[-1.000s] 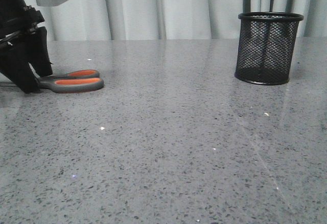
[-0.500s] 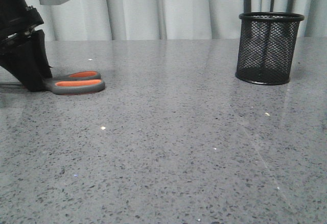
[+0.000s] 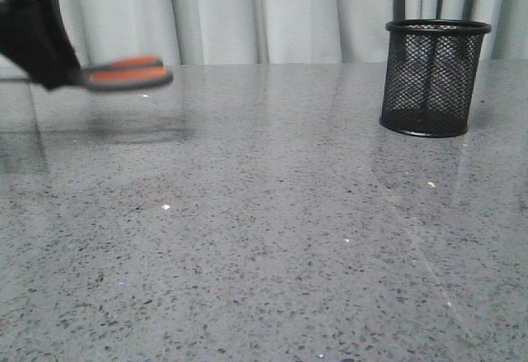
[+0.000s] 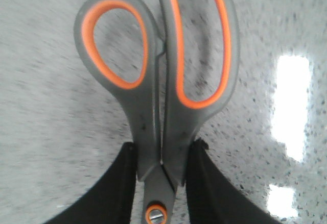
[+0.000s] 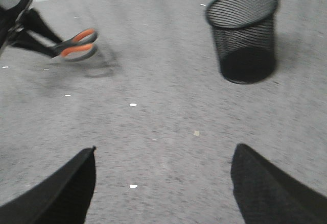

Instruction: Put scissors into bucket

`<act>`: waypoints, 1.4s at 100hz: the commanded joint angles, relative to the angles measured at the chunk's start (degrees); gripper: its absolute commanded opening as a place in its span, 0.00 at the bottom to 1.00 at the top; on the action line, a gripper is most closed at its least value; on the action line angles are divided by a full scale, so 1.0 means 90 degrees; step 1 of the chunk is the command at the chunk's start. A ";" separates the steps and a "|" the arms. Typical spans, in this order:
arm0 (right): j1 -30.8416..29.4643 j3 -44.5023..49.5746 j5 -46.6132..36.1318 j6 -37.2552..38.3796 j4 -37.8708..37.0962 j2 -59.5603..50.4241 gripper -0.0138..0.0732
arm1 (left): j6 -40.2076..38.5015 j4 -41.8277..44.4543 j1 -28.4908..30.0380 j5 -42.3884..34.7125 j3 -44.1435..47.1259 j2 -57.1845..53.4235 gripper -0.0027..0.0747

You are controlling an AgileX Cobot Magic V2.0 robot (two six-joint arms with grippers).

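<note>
1. On the tabletop (image 3: 272,238), far right, I see the bucket (image 3: 434,77) upright, nothing visible inside.
2. My left claw (image 4: 161,183) clamps the scissors (image 3: 124,72) in the air, far left.
3. My right claw (image 5: 163,183) is spread wide, holding nothing.

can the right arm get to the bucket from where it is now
Probably yes. The right gripper is open and empty, and only bare table lies between it and the bucket.

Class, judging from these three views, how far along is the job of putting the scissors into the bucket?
Done: the left gripper has clamped the scissors near the pivot and they hang above the table. In hand: carrying them. Left: crossing to the bucket, which looks empty, and dropping them in. The right gripper is open, moving.
</note>
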 commanded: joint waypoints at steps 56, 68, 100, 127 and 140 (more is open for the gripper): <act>0.0016 -0.1072 0.0019 -0.3823 0.4135 0.1093 0.74 | -0.0053 -0.0515 -0.2729 -0.1280 -0.0166 -0.2190 0.02; 0.0016 -0.1457 0.0019 -0.3823 0.4083 0.1412 0.74 | -0.0053 -0.0174 -0.3365 -0.1473 -0.0166 -0.2243 0.02; 0.0016 -0.1683 0.0049 -0.3823 0.4029 0.2161 0.74 | -0.0053 -0.0118 -0.4316 -0.2261 -0.0166 -0.2268 0.02; 0.0016 -0.1683 -0.0049 -0.3823 0.4153 0.2600 0.74 | -0.0053 -0.0118 -0.4586 -0.2669 -0.0166 -0.2268 0.02; 0.0016 -0.1683 -0.0020 -0.3823 0.4917 0.2991 0.73 | -0.0053 -0.0118 -0.4679 -0.2795 -0.0166 -0.2268 0.02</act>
